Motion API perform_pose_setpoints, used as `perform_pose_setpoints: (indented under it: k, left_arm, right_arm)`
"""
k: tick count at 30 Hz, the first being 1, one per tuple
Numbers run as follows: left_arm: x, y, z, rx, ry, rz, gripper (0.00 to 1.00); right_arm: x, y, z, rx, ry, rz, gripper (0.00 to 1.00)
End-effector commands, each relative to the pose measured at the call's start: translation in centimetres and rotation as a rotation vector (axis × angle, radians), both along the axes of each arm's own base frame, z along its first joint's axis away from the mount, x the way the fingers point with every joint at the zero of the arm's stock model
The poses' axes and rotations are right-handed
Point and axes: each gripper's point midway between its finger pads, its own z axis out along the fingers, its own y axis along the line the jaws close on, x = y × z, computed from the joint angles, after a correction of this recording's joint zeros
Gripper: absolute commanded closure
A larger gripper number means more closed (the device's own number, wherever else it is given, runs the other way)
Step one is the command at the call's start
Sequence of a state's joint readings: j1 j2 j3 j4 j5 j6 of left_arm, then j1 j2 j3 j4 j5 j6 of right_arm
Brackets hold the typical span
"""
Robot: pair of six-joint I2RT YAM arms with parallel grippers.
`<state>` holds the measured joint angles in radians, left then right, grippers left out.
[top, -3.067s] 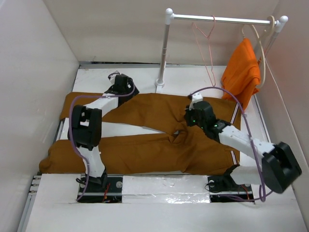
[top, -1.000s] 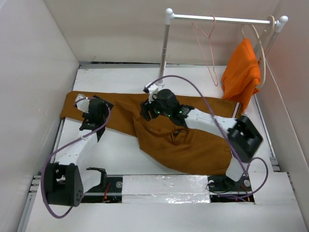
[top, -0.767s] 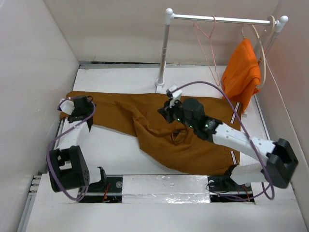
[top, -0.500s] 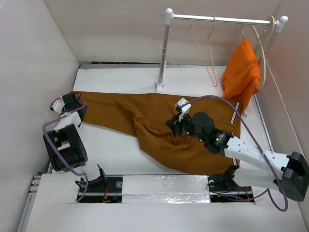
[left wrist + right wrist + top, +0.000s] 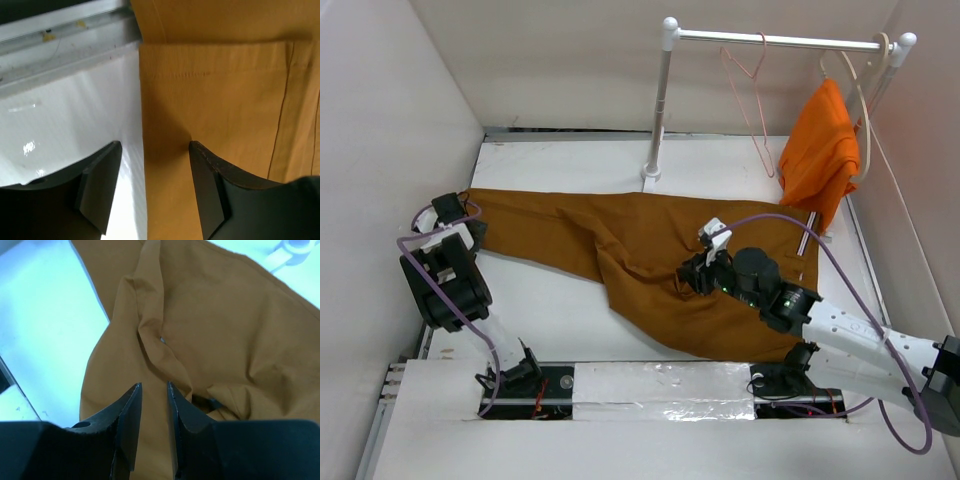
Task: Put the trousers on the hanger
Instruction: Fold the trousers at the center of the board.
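Observation:
The ochre-brown trousers (image 5: 620, 235) lie flat on the white table, one leg folded across towards the waist, so a single long strip runs left. My left gripper (image 5: 467, 212) is at the far left end of that strip. In the left wrist view it (image 5: 155, 146) is open and straddles the side edge of the cuff (image 5: 220, 95). My right gripper (image 5: 694, 276) hovers over the creased crotch area. In the right wrist view its jaws (image 5: 153, 386) stand a narrow gap apart, nothing pinched, above a fold of fabric (image 5: 165, 347). The pink wire hanger (image 5: 756, 112) hangs on the rail at the back.
A white rail on a post (image 5: 660, 100) stands at the back. A bright orange garment (image 5: 818, 150) hangs from a cream hanger (image 5: 865, 90) at its right end. White walls close in left and right. A metal track (image 5: 65, 30) borders the table's left edge.
My left gripper has swung left to the cuff end of the leg. My right gripper has pulled back from the middle of the leg to the crotch area. The trousers now lie with one leg folded across.

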<state>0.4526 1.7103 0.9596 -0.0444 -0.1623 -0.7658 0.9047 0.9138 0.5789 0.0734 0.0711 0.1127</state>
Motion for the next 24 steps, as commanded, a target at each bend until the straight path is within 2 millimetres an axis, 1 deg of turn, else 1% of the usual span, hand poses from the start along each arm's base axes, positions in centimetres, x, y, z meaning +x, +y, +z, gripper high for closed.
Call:
perform_pose_setpoints:
  k: [1, 5, 6, 8, 9, 11, 12, 14, 15, 17, 18, 20, 21, 22, 23, 24]
  left_arm:
    - [0.9, 0.6, 0.3, 0.011, -0.014, -0.011, 0.47]
    - [2.0, 0.9, 0.7, 0.016, -0.041, -0.024, 0.52]
    - [2.2, 1.0, 0.7, 0.016, -0.042, -0.026, 0.59]
    - [2.5, 1.1, 0.8, 0.019, -0.046, -0.027, 0.68]
    - [2.5, 1.2, 0.9, 0.023, -0.045, -0.028, 0.76]
    - [2.6, 1.5, 1.3, 0.035, -0.044, -0.027, 0.84]
    - [2.7, 1.5, 1.7, 0.041, -0.052, -0.024, 0.85]
    - [2.4, 1.3, 2.0, 0.04, -0.057, -0.022, 0.85]
    - [2.3, 1.3, 2.6, 0.046, -0.065, -0.022, 0.89]
    - [2.0, 1.4, 3.2, 0.059, -0.066, -0.023, 0.96]
    - [1.8, 1.4, 4.2, 0.07, -0.078, -0.024, 0.96]
    - [1.6, 1.1, 4.9, 0.072, -0.088, -0.03, 0.98]
    - [1.5, 1.1, 5.8, 0.083, -0.101, -0.039, 0.98]
    - [1.3, 0.9, 6.1, 0.086, -0.104, -0.045, 0.98]
    - [1.0, 1.0, 6.3, 0.093, -0.096, -0.042, 0.98]
    - [0.6, 1.0, 7.0, 0.106, -0.096, -0.042, 1.0]
  right_arm:
    - [0.0, -0.2, 0.3, 0.012, -0.007, -0.011, 0.67]
    - [-0.6, 0.4, -0.2, 0.009, 0.016, 0.019, 0.67]
    - [-0.5, 0.3, -0.4, 0.007, 0.022, 0.014, 0.67]
    - [-0.6, 0.3, -0.7, 0.001, 0.029, 0.0, 0.67]
    - [-0.6, 0.2, -0.8, 0.005, 0.036, -0.007, 0.67]
    - [-0.6, 0.2, -1.3, 0.005, 0.042, -0.008, 0.68]
    - [-0.6, 0.3, -1.4, 0.002, 0.046, -0.009, 0.68]
    - [-0.5, 0.2, -1.8, -0.007, 0.051, -0.018, 0.67]
    - [-0.4, 0.2, -1.9, -0.012, 0.052, -0.023, 0.68]
    - [-0.1, 0.1, -2.2, -0.024, 0.054, -0.037, 0.68]
    - [0.0, 0.1, -2.4, -0.028, 0.056, -0.04, 0.67]
    - [0.1, 0.0, -2.4, -0.03, 0.055, -0.046, 0.68]
    - [0.3, -0.1, -2.5, -0.028, 0.057, -0.053, 0.67]
    - [0.1, 0.1, -2.6, -0.029, 0.062, -0.04, 0.67]
    - [0.4, -0.2, -2.7, -0.035, 0.067, -0.049, 0.67]
    - [0.3, -0.2, -2.8, -0.036, 0.072, -0.048, 0.68]
